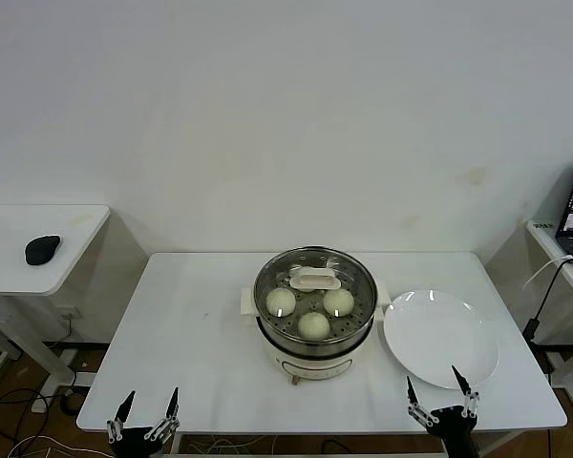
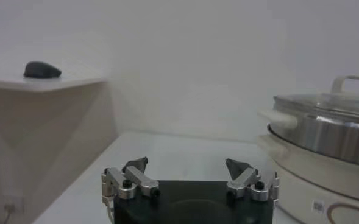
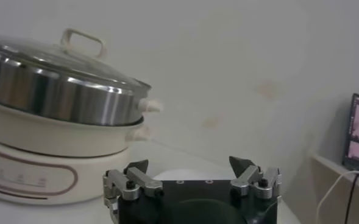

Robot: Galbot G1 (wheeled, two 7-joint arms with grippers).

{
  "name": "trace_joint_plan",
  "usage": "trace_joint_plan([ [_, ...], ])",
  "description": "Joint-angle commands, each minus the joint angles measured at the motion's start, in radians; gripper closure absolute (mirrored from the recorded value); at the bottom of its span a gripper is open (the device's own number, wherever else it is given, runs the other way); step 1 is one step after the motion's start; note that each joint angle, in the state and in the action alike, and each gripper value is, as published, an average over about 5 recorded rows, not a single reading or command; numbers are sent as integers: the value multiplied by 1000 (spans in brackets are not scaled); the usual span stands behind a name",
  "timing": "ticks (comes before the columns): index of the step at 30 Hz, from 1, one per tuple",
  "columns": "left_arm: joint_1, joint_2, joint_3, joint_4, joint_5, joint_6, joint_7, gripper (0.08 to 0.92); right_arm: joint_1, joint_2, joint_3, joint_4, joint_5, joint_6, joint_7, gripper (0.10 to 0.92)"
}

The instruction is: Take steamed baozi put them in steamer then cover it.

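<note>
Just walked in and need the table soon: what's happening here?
Nothing is being handled. The steamer sits mid-table with its cover on; three baozi show through the glass. The white plate beside it is empty. The left gripper and right gripper hang open at the table's near edge, holding nothing.

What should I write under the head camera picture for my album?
Round cream-white buns sit inside the shiny steel steamer, clear glass lid on, flat white plate beside it.
</note>
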Motion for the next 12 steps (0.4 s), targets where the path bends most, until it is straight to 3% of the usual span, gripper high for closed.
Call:
trace_joint_plan([
  [1,21,-5,-2,28,-8,-22,9,177,-3,1,-13,-2,-19,5,-5,203],
  [12,24,11,7,44,39,-30,18,177,-16,2,-34,6,-3,-17,-13,203],
])
